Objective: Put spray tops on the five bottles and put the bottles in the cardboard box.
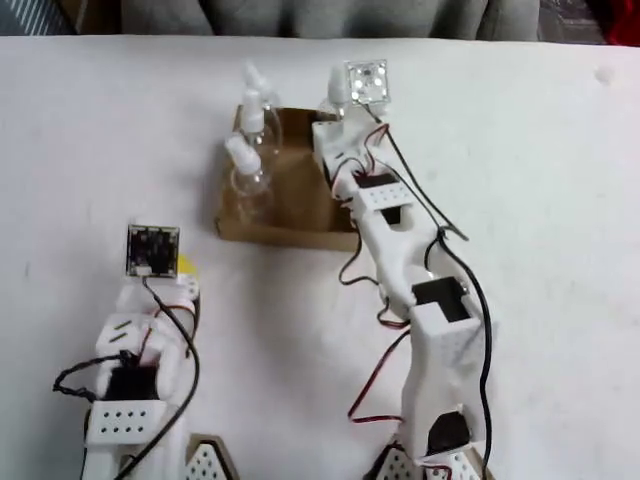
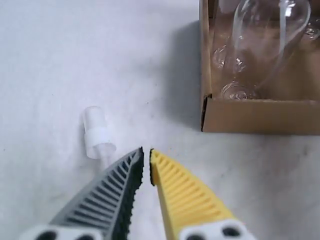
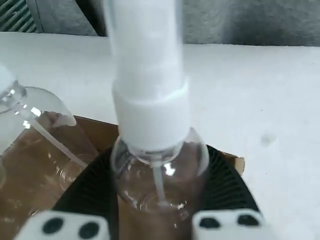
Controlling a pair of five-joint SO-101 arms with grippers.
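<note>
A bottle [image 3: 160,162] fitted with its spray top is held clamped in the right end effector [image 3: 159,200] at a corner of the cardboard box [image 1: 290,232]. The left end effector [image 2: 146,157] is seen drawn together and empty, just beside a loose spray top [image 2: 96,132] on the counter [image 2: 55,55].

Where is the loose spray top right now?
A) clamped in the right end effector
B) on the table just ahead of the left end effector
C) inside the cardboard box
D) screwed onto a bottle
B: the spray top lies on the table just beyond the tips of the left end effector, outside the cardboard box; the right end effector holds a bottle.
</note>
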